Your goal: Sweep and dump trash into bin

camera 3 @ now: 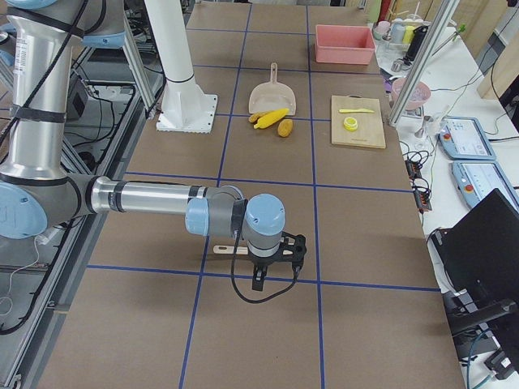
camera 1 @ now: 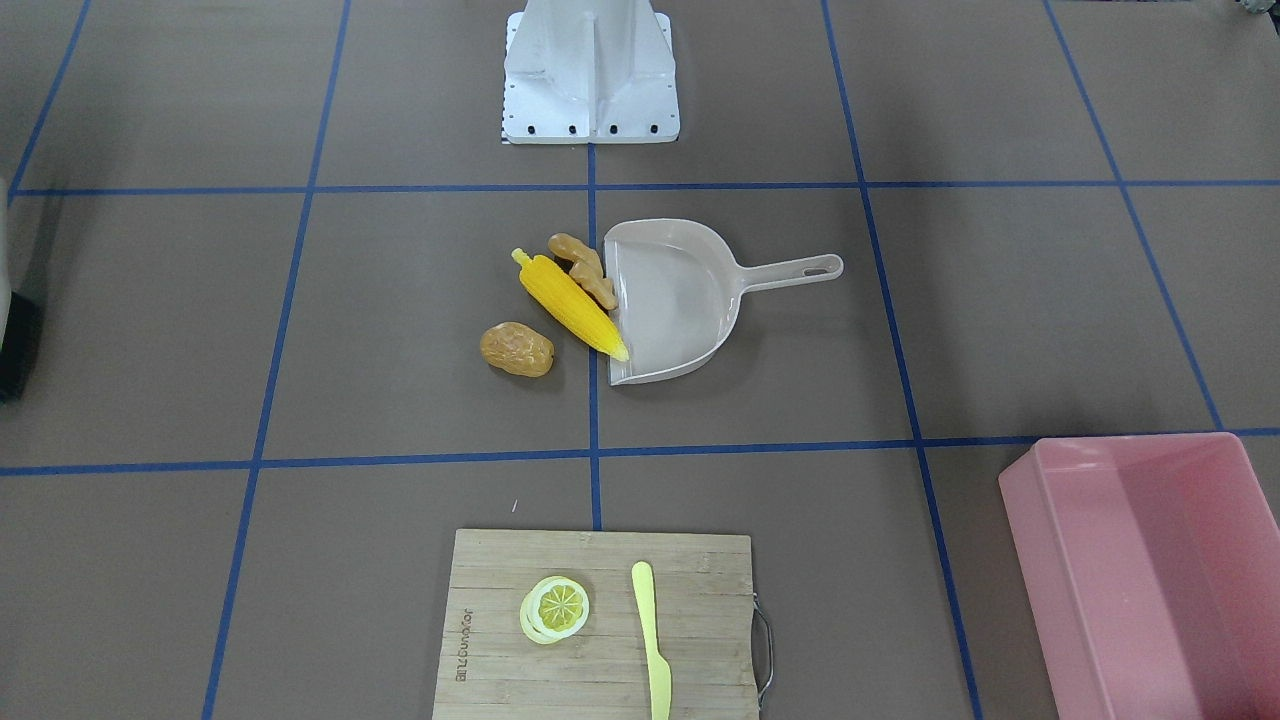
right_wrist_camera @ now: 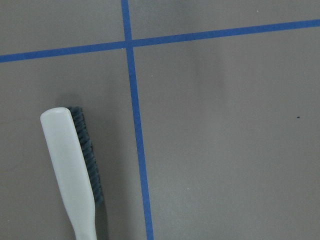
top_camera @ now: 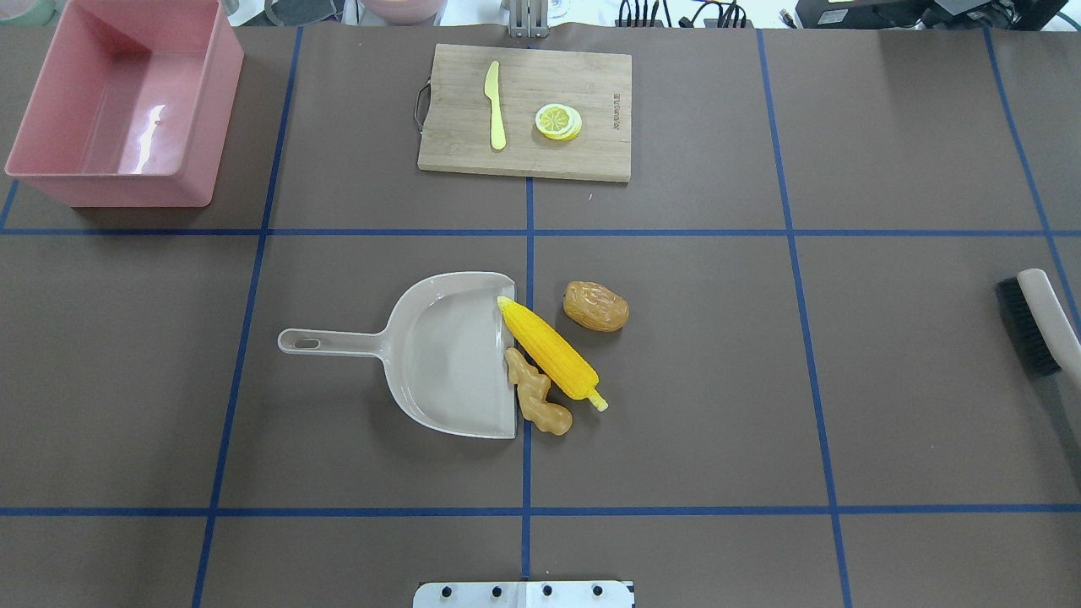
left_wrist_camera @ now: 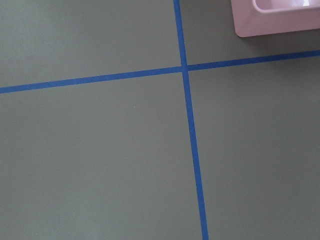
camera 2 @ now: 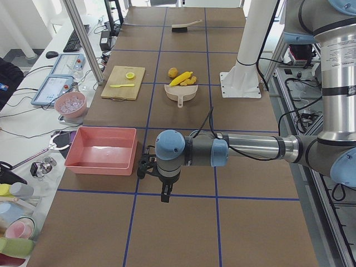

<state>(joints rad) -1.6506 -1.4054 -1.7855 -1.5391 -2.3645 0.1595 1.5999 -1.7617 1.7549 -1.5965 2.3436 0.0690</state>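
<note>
Potato lump [top_camera: 596, 306] sits apart from dustpan [top_camera: 439, 355]; 1 brush [right_wrist_camera: 70, 165] stroke could roll it past corn cob [top_camera: 551, 355]. Left gripper [camera 2: 165, 194], right gripper [camera 3: 259, 279] fingers: cannot tell.

Both hands show only in the side views: left hand [camera 2: 165, 192], right hand [camera 3: 259, 278], finger gap can't be read. Bin [camera 1: 1130, 450] at a worktop corner is clipped by the front view's edges, and the left wrist view catches just one corner. Brush [top_camera: 1037, 323] at the worktop's edge runs out of the overhead view. Cutting board [camera 1: 500, 600] and knife [camera 1: 650, 640] are cut off at the bottom.
</note>
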